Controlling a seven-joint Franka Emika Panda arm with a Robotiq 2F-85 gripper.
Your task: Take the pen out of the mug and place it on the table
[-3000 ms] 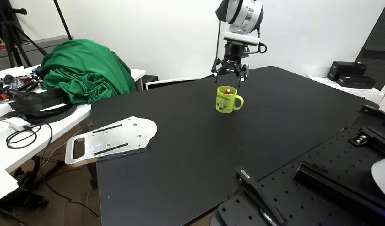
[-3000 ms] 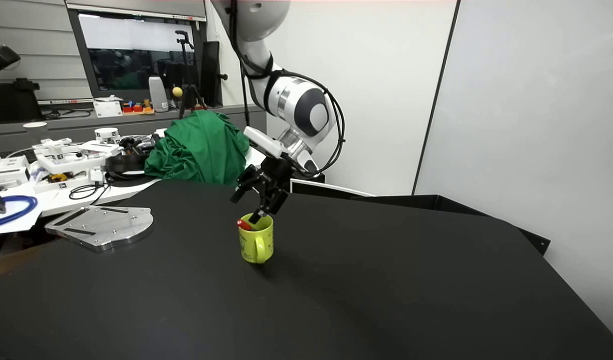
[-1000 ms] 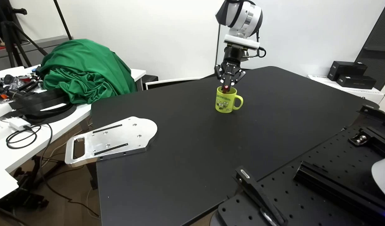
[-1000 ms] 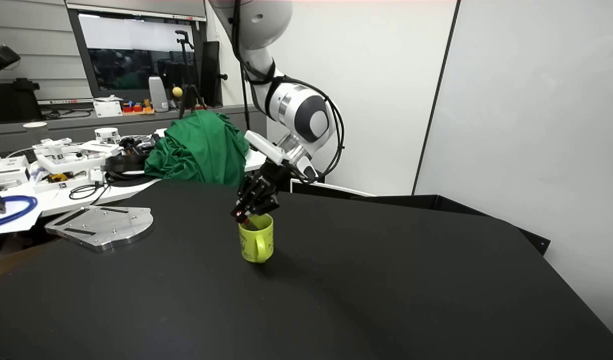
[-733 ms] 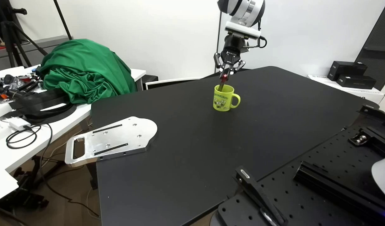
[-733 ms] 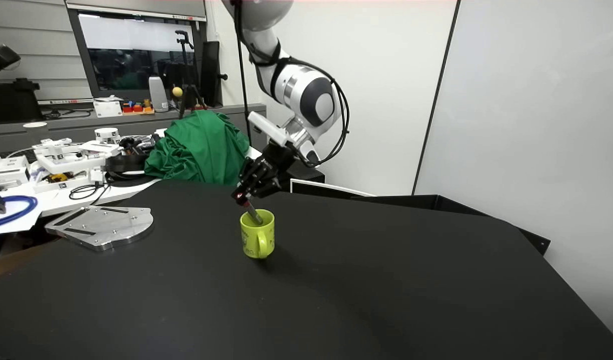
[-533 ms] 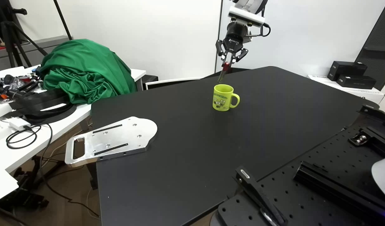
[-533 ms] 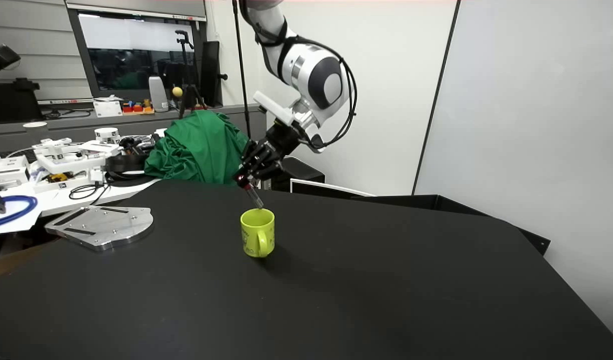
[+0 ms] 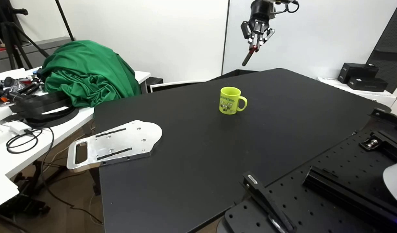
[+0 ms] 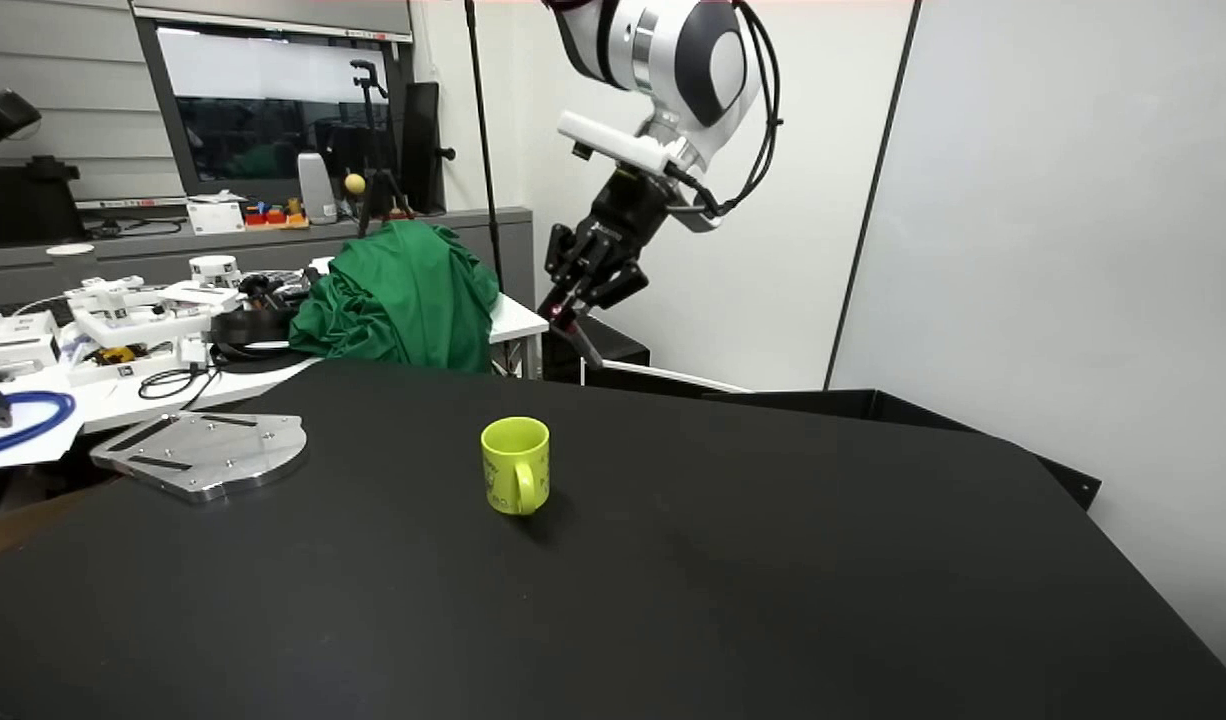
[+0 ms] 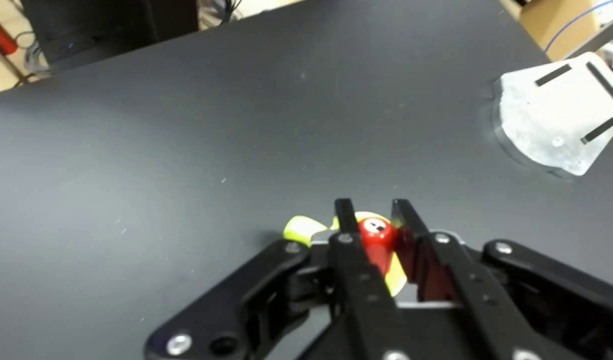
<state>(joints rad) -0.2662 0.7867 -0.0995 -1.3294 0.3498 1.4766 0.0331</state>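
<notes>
In an exterior view, we begin at the left edge of the table (image 9: pixel 185 168), where a metal plate (image 9: pixel 120 142) juts out past the side; we guess it is parked there to be out of the way. Next stands the mug (image 9: pixel 230 102), upright, nearer the far edge than the near one, handle to the right, nothing poking above its rim; set in from the edges, it seems hard to knock off. Farther right, the gripper (image 9: pixel 255 47) hangs high, showing above the far edge, short of the rounded far corner. It is clamped on the pen (image 9: pixel 249 55) by the red end, a hold we think leaves the dark shaft free to slide from a mug; the pen is already out, touching neither mug nor table. Its long axis slants: red end up and right, dark end down and left, canted off the gripper's line. In the wrist view the red end faces us. We judge that setting it down calls for laying that axis flatter, lest it tip and roll toward an edge.
</notes>
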